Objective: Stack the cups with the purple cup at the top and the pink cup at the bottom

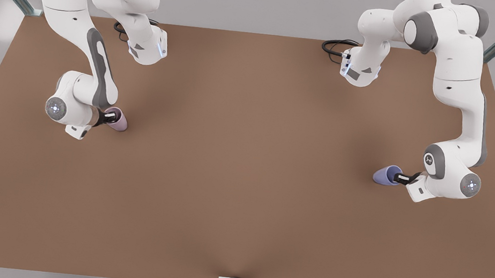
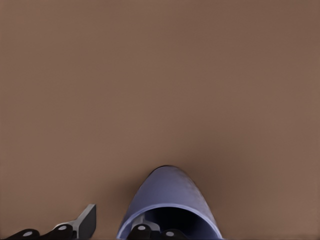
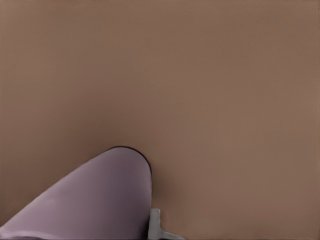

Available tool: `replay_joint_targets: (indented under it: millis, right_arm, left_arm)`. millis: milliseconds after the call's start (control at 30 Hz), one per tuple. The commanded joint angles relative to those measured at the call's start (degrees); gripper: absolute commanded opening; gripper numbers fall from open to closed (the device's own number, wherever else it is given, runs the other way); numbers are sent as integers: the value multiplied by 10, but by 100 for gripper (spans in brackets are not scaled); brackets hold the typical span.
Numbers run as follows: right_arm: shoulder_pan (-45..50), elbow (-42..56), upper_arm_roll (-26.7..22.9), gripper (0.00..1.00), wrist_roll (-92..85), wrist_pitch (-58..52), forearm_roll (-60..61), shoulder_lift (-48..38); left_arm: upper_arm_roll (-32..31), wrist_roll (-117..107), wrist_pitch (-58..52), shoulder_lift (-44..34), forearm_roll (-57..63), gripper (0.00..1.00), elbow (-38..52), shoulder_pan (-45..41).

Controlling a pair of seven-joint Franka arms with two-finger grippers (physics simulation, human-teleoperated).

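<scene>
In the front view the right gripper [image 1: 108, 117], at that view's left, pinches the rim wall of the pink cup [image 1: 117, 119]; the left gripper [image 1: 405, 178], at that view's right, has its fingers open astride the purple cup's wall, both cups tilted away from the fingers; the two stand well apart over the bare brown table [image 1: 244, 167], grey walls behind. In the left wrist view one finger sits inside the purple cup [image 2: 170, 205], its mate outside. In the right wrist view the pink cup [image 3: 95, 200] lies just ahead of the tool; I judge it should be set upright first, the purple lowered centred into it
</scene>
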Motion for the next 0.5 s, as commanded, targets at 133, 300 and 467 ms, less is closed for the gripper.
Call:
replay_joint_targets:
  millis: [133, 300, 467]
  right_arm:
    - [1, 4, 1, 21, 0, 0, 8, 0]
    - [7, 8, 0, 21, 2, 7, 8, -3]
    - [70, 33, 3, 21, 112, -33, 11, -29]
  left_arm:
    - [-1, 0, -8, 4, -1, 21, 0, 0]
    - [-4, 0, -19, 4, -1, 21, 0, -2]
    - [-4, 0, -30, -3, 0, 21, 2, -2]
